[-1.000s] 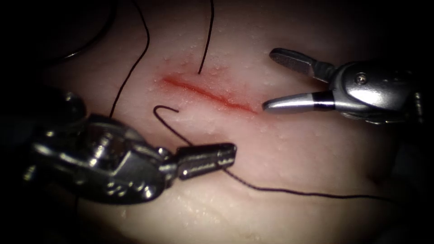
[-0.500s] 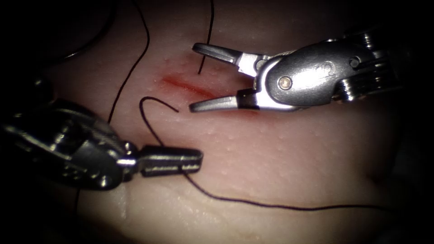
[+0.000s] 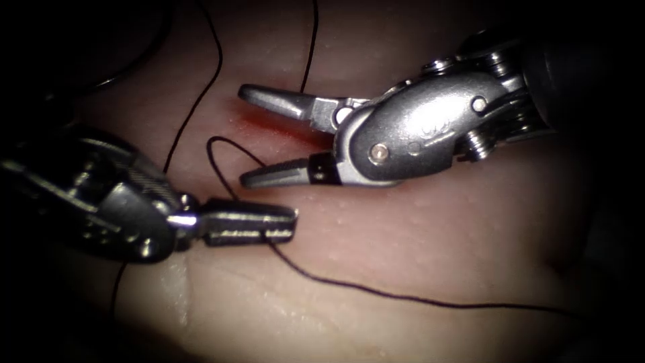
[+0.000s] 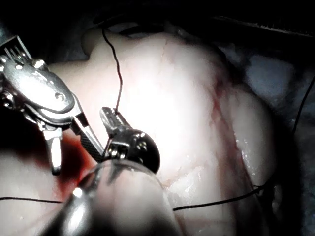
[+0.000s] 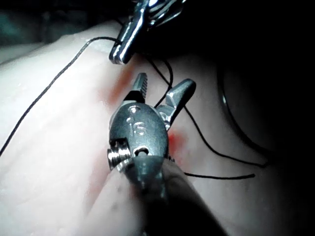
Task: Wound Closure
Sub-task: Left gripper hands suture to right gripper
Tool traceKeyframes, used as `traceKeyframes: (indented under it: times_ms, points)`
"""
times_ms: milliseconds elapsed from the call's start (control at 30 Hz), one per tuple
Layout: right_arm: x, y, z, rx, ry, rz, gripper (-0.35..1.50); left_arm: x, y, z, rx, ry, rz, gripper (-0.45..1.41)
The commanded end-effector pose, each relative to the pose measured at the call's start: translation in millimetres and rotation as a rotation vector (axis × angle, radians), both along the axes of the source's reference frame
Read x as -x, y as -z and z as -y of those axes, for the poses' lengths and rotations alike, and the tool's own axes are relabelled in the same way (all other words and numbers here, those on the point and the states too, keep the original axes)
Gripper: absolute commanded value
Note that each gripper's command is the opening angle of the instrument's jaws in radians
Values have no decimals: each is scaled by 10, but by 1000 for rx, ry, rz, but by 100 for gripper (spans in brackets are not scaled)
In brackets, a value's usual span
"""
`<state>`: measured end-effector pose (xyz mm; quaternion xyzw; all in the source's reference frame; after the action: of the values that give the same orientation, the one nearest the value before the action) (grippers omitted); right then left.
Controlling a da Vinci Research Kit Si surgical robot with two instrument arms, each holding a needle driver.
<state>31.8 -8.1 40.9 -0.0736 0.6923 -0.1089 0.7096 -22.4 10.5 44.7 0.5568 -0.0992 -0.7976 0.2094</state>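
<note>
Your right claw (image 3: pixel 245 134) has swept in over the cut (image 3: pixel 269 128), open and empty, straddling the thread (image 3: pixel 228 149) tail just beyond your left claw (image 3: pixel 285 222), which stays clamped on that thread.

The tissue (image 3: pixel 430 235) was pale pink, its cut (image 3: pixel 269 128) red. The thread (image 3: pixel 376 292) was black. Both tools were silver, with ridged jaws.

Hidden from me

My right tool (image 3: pixel 245 138) covers most of the cut (image 3: pixel 252 121); the thread (image 3: pixel 403 298) runs off into dark edges.
</note>
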Motion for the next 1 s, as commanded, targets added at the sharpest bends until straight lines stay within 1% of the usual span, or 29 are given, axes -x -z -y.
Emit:
traceKeyframes:
  times_ms: [33, 300, 433, 500, 633, 733, 800, 900, 1000]
  points:
    - [-9, -2, 5, 5, 9, -18, 108, 4, -4, 7, -9, 0, 1, -45]
    - [-27, -5, 1, 17, 48, -97, 108, -1, -3, 6, -32, 1, 6, -45]
    - [-38, -7, -1, 22, 94, -154, 106, -2, 0, 9, -44, -2, 7, -45]
    - [-43, -9, -2, 27, 115, -178, 101, -3, 1, 10, -48, 0, 6, -45]
    - [-48, -13, -5, 39, 147, -214, 98, -2, 3, 11, -49, -3, 5, -45]
    - [-47, -15, -6, 24, 160, -236, 91, -3, 4, 12, -55, -4, 3, -45]
    - [-45, -16, -8, 13, 171, -243, 81, -3, 4, 12, -55, -4, 3, -45]
    - [-42, -16, -8, -3, 186, -253, 71, -3, 4, 12, -61, -2, 2, -45]
    - [-40, -14, -5, -20, 194, -259, 69, -4, 4, 12, -66, -1, 2, -45]
